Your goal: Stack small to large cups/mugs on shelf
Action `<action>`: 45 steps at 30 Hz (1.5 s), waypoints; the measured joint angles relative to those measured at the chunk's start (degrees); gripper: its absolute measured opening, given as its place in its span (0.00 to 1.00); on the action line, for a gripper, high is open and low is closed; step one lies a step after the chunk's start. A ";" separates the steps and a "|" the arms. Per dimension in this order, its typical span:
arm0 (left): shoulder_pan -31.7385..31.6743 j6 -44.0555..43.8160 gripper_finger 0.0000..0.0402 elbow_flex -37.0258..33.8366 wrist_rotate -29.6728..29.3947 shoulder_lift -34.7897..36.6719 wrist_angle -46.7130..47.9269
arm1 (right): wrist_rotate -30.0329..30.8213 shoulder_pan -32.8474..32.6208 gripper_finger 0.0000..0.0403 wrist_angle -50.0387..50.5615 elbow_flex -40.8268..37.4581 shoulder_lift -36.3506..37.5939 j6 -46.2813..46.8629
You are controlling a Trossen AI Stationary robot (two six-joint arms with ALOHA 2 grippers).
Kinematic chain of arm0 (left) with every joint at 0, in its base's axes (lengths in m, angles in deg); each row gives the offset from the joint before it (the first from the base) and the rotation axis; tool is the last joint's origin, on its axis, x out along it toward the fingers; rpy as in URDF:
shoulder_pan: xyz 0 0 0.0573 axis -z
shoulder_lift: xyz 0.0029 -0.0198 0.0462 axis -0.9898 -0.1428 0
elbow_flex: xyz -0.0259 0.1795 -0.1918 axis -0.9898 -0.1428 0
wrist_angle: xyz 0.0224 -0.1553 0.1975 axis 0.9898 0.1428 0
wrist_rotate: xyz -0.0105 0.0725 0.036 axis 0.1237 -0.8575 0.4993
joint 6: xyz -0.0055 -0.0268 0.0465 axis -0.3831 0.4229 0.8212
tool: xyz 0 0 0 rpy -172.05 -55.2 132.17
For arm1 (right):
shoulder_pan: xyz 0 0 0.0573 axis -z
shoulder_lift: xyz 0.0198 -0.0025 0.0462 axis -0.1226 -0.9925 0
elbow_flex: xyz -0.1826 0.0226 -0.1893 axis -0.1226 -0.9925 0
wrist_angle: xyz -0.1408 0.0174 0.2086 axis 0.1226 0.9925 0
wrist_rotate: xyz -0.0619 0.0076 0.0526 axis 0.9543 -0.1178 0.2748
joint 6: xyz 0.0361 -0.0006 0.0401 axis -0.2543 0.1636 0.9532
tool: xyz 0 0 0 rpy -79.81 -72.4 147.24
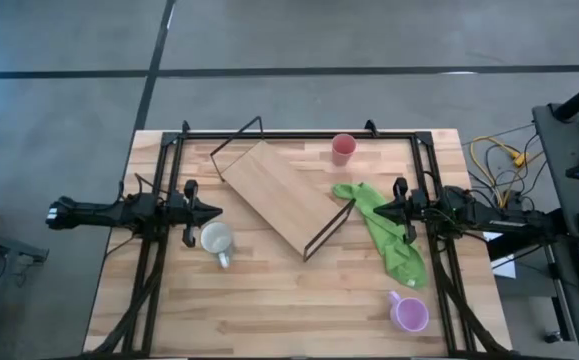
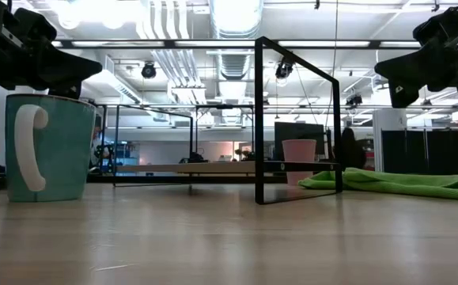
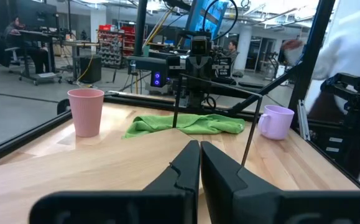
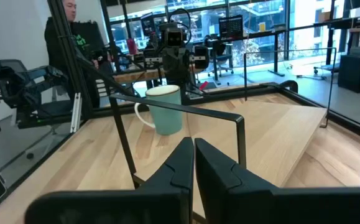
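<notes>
- Evidently no cup is grasped yet; shelf (image 1: 277,195) bare.
- Left gripper (image 1: 212,211) and right gripper (image 1: 379,211) are held closed, empty.
- Next: opening over white mug (image 1: 216,240) is judged necessary.

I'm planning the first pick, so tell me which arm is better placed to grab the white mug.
Left, probably. The left gripper hangs just beside the white mug on its own side of the table. The right gripper sits across the shelf, over the green cloth. Both look shut.
</notes>
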 joint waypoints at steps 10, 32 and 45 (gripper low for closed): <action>-0.01 0.01 0.00 0.01 0.01 0.01 -0.01 | 0.00 0.02 0.02 0.00 0.00 0.01 0.00; 0.00 0.00 0.00 -0.01 0.00 -0.01 -0.02 | 0.00 0.02 0.02 -0.09 -0.01 0.00 0.02; 0.00 0.14 0.00 0.01 -0.02 0.00 -0.01 | 0.38 0.02 0.02 -0.70 0.00 -0.01 10.59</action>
